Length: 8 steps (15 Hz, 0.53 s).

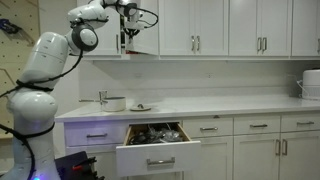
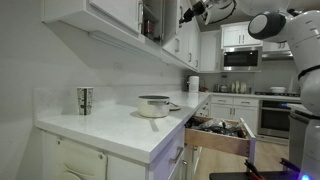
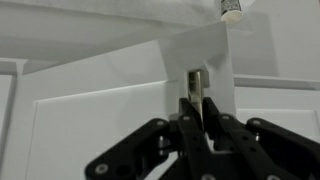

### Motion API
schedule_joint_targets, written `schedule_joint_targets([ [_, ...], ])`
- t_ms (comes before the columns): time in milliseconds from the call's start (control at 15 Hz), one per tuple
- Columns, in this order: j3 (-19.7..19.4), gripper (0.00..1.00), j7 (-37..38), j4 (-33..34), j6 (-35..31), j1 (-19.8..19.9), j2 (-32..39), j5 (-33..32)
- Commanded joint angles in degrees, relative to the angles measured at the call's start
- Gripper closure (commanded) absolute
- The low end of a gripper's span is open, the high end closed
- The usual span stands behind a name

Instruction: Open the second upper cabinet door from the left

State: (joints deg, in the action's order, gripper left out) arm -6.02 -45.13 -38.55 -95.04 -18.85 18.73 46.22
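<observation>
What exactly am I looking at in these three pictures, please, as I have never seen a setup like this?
The white machine is a robot arm standing in a kitchen. Two pictures come from cameras placed in the room. The third comes from a camera on the arm's wrist, looking along its black jaws.

The arm reaches up to an upper cabinet door. This door looks partly open, because an exterior view shows the dark cabinet interior. In the wrist view the jaws sit on either side of the slim silver handle and seem closed on it.

On the white counter stand a pot and what looks like its lid. A cup shows in an exterior view. Below the counter a drawer is pulled out, and its contents are too small to name.
</observation>
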Motion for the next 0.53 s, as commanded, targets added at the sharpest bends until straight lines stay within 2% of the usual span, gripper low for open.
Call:
schedule_joint_targets([
  [0, -0.8, 0.96, 1.8, -3.6, -6.2, 1.1, -4.2, 1.9],
  [467, -1.0, 0.96, 0.0, -6.9, -9.3, 0.1, -5.3, 0.3],
])
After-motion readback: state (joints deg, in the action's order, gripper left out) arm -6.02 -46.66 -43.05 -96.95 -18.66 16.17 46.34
